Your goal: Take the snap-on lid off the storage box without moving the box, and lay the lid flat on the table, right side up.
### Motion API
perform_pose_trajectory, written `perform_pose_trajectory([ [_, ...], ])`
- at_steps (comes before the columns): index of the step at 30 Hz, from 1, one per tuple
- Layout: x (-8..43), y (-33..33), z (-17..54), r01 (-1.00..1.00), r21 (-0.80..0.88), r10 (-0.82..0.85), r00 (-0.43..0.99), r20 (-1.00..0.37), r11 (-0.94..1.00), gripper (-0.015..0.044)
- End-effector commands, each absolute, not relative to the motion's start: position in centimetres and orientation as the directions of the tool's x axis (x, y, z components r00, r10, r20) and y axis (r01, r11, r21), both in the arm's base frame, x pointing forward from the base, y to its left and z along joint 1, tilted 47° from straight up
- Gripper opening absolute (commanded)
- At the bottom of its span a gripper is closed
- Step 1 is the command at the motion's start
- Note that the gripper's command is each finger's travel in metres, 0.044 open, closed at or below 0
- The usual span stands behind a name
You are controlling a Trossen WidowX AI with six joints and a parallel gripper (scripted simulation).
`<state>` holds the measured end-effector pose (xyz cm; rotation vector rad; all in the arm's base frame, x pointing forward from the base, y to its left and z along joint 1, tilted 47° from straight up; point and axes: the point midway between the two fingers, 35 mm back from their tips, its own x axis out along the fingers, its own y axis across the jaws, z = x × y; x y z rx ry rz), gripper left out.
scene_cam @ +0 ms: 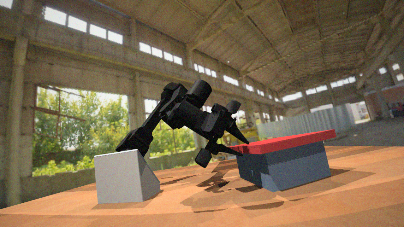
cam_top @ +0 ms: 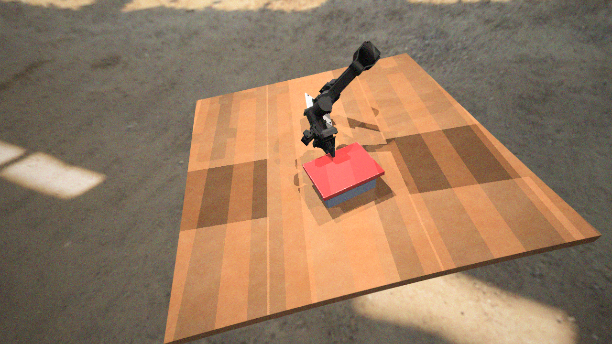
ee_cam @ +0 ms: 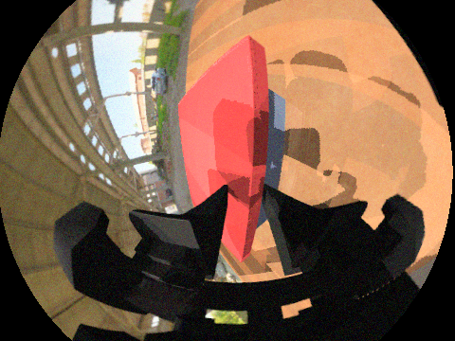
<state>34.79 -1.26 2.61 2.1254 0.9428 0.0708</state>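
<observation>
The red lid (cam_top: 342, 168) sits flat on the blue-grey storage box (cam_top: 350, 192) near the middle of the wooden table. My gripper (cam_top: 330, 150) is at the lid's far edge, on the side facing the arm's base. In the side view the gripper (scene_cam: 244, 148) has one finger on top of the lid (scene_cam: 282, 141) and one under its overhanging rim, beside the box (scene_cam: 282, 166). In the wrist view the fingers close on the lid's (ee_cam: 227, 139) near edge, with the box (ee_cam: 276, 139) behind it.
The arm's grey base block (scene_cam: 124, 176) stands on the table behind the box. The table's edges drop off on all sides.
</observation>
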Motion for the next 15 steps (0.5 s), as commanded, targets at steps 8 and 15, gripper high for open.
perform_pose_trajectory([
  [8,34.85,-1.33,2.6,0.601,0.684,0.642,0.725,-0.25,-0.413,0.0],
  [15,34.78,-1.34,2.68,0.602,0.686,0.646,0.722,-0.248,-0.409,0.0],
])
